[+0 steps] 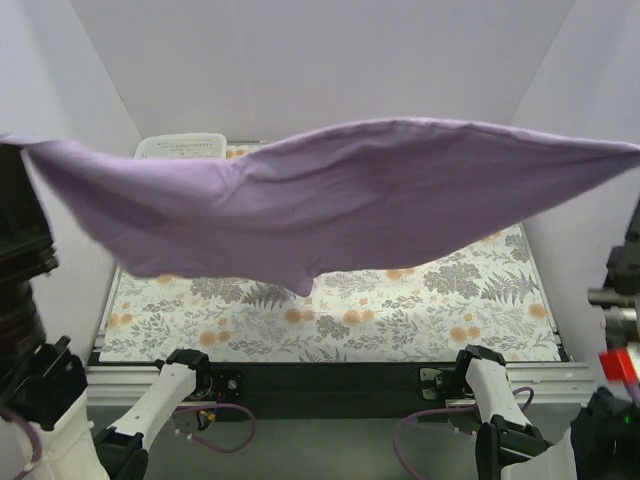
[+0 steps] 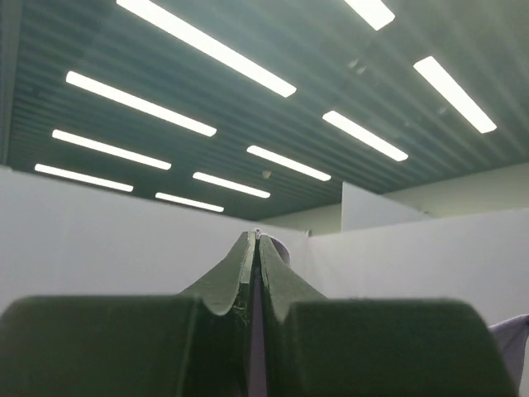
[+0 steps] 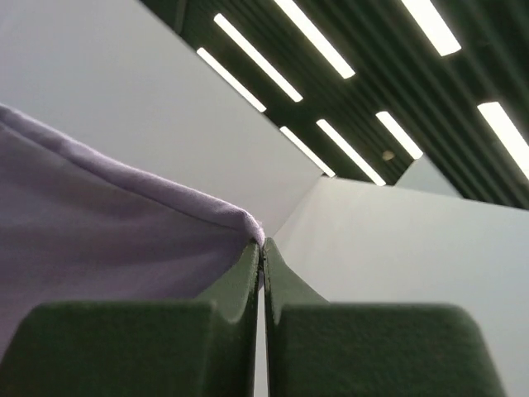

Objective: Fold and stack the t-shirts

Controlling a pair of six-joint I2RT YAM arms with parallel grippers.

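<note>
A lavender-purple t-shirt (image 1: 340,200) hangs stretched wide in the air above the table, sagging to a low point near the middle. Its left end runs to the left arm (image 1: 20,240) and its right end to the right arm (image 1: 625,270) at the frame edges. In the left wrist view my left gripper (image 2: 258,240) points upward, shut with a thin strip of purple cloth (image 2: 254,347) between its fingers. My right gripper (image 3: 263,244) is also shut, pinching a corner of the t-shirt (image 3: 99,215), which spreads away to the left.
A white mesh basket (image 1: 180,147) stands at the back left, partly hidden behind the cloth. The floral table mat (image 1: 400,310) lies under the hanging shirt. White walls enclose the left, back and right sides.
</note>
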